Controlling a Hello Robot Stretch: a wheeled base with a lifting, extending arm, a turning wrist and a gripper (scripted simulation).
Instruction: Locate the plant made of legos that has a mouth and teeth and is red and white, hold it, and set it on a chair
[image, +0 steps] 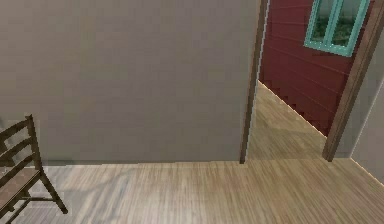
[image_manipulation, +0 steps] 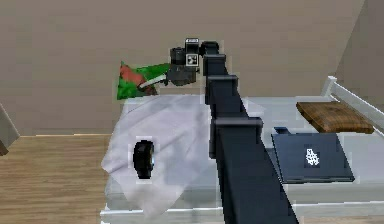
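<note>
Gripper: the gripper (image_manipulation: 172, 76) sits at the far end of the arm (image_manipulation: 235, 130), up against the beige wall (image_manipulation: 70, 50) above the far edge of the bed (image_manipulation: 180, 130). The pictures do not show whether its fingers are spread or pressed together.
Plant: a small red, green and white thing (image_manipulation: 135, 80) hangs tilted at the gripper's finger end, with the wall behind it and clear of the bed, so the gripper holds it. Its mouth and teeth are too small to make out.
Arm: a dark square bar rising from the arm side view's bottom edge across the bed, with two white marker squares (image_manipulation: 190, 62) near its tip.
Bed: covered by a pale rumpled sheet. On it lie a small black object (image_manipulation: 144, 158) to the left of the arm, a flat dark blue thing (image_manipulation: 312, 158) to the right, and a brown cushion (image_manipulation: 333, 115) farther right.
Chair: a dark wooden chair (image: 22, 165) stands at the forward view's lower left on the pale wood floor (image: 200, 195), just before a grey wall (image: 130, 70).
Doorway: at the forward view's right, a doorway (image: 290, 110) leads to a room with a dark red wall (image: 300, 50) and a teal-framed window (image: 340, 25).
</note>
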